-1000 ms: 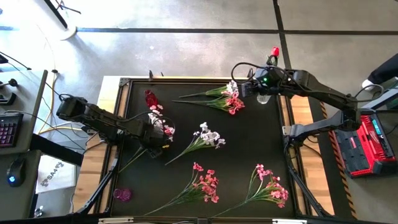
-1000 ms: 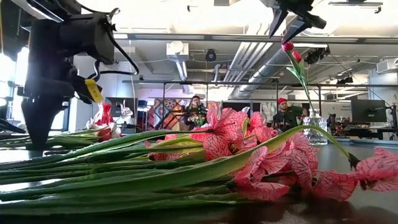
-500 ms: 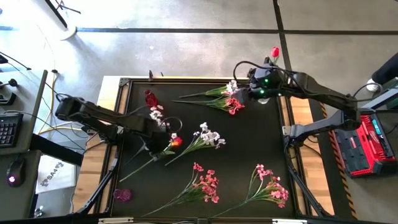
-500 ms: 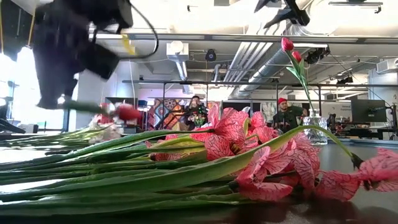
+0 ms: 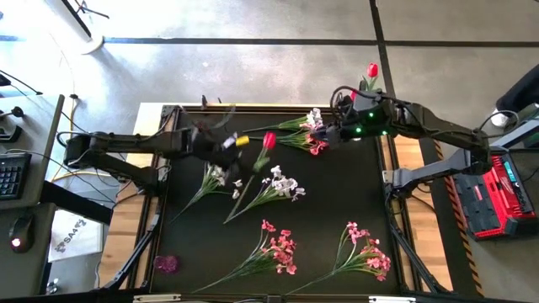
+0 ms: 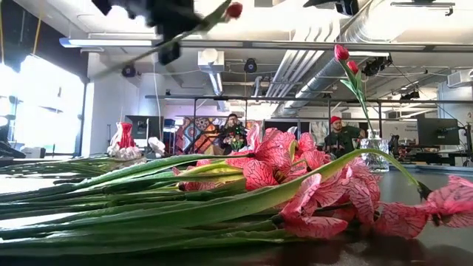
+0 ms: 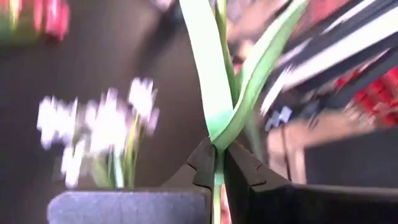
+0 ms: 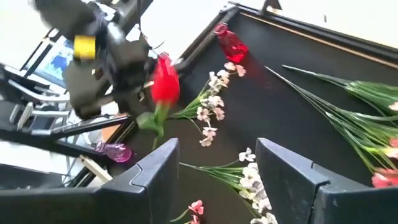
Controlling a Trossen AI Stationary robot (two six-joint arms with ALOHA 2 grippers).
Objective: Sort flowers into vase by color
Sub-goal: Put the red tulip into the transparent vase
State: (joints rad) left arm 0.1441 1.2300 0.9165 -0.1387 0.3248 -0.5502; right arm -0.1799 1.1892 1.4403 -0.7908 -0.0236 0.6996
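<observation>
Your overhead view is evenly lit, soft shadows only; the left arm smears with motion blur. Low view: window glare washes out your left side. Left wrist view: white blossoms blurred, background unfocused.

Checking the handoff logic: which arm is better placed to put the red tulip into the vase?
Left. Its gripper is shut on the red tulip, lifted above the table. The right gripper is open and empty near the vase.
</observation>
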